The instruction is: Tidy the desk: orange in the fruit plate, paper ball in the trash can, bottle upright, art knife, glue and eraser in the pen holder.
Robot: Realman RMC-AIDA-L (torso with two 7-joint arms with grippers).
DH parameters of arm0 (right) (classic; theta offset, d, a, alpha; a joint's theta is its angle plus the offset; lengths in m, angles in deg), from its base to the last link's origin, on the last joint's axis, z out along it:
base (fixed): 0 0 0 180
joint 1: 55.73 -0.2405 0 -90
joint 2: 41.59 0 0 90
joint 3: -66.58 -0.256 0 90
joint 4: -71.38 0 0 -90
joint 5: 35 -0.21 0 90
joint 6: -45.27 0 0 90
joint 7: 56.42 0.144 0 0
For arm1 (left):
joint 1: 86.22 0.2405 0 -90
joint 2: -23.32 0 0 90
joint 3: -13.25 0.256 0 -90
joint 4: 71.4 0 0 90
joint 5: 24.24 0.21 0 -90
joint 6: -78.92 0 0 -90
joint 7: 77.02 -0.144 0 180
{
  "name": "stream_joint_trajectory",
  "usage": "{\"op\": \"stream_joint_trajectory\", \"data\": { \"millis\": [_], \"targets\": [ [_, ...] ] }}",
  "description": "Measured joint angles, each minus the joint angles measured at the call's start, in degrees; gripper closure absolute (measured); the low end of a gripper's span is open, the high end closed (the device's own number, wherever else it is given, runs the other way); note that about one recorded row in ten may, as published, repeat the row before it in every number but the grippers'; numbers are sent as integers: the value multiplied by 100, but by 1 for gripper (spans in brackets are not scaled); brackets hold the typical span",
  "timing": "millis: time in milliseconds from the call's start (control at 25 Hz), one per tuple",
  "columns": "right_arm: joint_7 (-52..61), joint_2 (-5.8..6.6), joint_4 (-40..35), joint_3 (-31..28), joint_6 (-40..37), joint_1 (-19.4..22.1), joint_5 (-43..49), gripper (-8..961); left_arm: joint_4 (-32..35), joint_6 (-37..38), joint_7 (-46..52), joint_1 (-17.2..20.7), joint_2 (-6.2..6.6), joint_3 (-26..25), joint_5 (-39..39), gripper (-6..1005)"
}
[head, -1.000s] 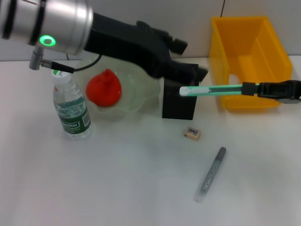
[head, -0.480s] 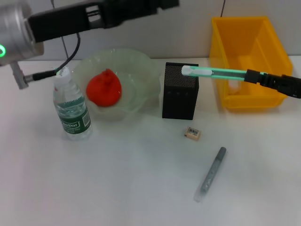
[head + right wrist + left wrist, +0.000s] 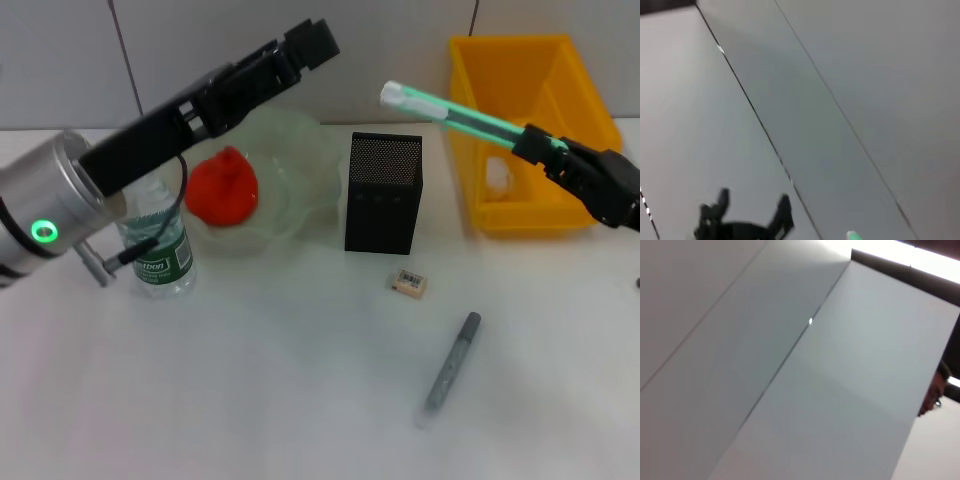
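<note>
My right gripper pinches one end of a slim green-and-white stick, the glue, which angles up toward ten o'clock, its white tip above the pen holder (a square black mesh cup). At three o'clock from the holder sits the yellow trash can; at five o'clock lie the beige eraser and, further out, the grey art knife. My left gripper is raised over the fruit plate; I cannot tell its fingers' state. The orange lies in the plate, the bottle upright beside it.

The green glue stick has been lifted and tilted by the right gripper, while the left gripper has been raised.
</note>
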Motion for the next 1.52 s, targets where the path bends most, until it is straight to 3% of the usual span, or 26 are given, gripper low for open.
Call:
{"op": "stream_joint_trajectory", "data": {
  "millis": [80,120,320,640,1040,1520],
  "targets": [
    [-420,-90,-155,0,-113,101,-216,855,-169,27,-153,0,-9,2,-58,203],
    [-683,-136,-246,0,-190,164,-361,855,-822,135,-864,-14,-26,1,-324,203],
    [-1738,-274,-790,0,-747,375,-963,854,-1192,160,-1221,-24,-26,-4,-513,203],
    [-2369,-284,-1302,2,-1303,255,-1088,854,-1447,282,-1265,-133,-34,-3,-540,204],
    [-2074,-304,-1688,51,-1434,-290,-1090,855,-2138,681,-1657,-522,-33,-44,-777,210],
    [-2012,-315,-2039,49,-1293,-505,-1083,854,-2525,1051,-1931,-885,-38,-51,-876,214]
  ]
}}
